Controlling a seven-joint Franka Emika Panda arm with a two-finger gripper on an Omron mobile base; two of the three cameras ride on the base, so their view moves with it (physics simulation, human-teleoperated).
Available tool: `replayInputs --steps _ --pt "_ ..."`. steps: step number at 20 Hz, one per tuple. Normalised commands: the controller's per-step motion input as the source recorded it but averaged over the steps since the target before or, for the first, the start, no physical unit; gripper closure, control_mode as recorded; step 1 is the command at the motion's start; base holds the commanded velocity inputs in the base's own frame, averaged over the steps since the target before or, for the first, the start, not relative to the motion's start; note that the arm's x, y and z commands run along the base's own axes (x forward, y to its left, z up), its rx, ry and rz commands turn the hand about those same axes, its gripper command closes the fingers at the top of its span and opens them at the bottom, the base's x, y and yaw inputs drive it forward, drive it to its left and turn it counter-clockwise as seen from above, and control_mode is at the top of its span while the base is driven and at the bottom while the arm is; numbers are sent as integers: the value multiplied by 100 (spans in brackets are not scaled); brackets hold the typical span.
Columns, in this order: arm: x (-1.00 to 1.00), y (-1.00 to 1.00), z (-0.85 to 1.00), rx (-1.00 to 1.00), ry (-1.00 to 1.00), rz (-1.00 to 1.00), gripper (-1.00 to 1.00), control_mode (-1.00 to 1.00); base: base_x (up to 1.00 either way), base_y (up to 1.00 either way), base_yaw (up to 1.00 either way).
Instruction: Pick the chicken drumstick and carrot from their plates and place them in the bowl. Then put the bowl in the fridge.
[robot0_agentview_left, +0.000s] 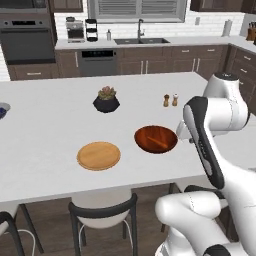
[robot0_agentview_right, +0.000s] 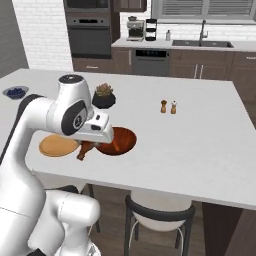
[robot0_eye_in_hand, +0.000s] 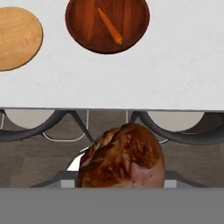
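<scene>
The chicken drumstick (robot0_eye_in_hand: 121, 157), a knobbly, glossy red-brown lump, hangs in the pincer (robot0_agentview_right: 86, 148), whose tips are hidden behind the meat, so it appears closed on it; it hangs out past the near edge of the white surface (robot0_eye_in_hand: 175, 74), above the stools, and in the right base view its long axis slants down toward the wooden plate. The bowl (robot0_eye_in_hand: 107, 24), smooth, round and reddish-brown, lies ahead inward from that edge with the thin orange carrot (robot0_eye_in_hand: 110, 26) lying diagonally inside, beside the flat tan wooden plate (robot0_eye_in_hand: 17, 37), so the carry must run forward over the edge.

White island counter (robot0_agentview_left: 50, 135) (bowl (robot0_agentview_left: 156, 138), wooden plate (robot0_agentview_left: 98, 155))
</scene>
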Motion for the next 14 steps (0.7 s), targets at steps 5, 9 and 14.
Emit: replayInputs --steps 5,9,14 --pt "100 18 0 0 0 0 100 -100 0 0 0" --pt "100 44 -16 0 0 0 100 -100 0 0 0" --pt "96 7 -52 1 0 0 100 -100 0 0 0"
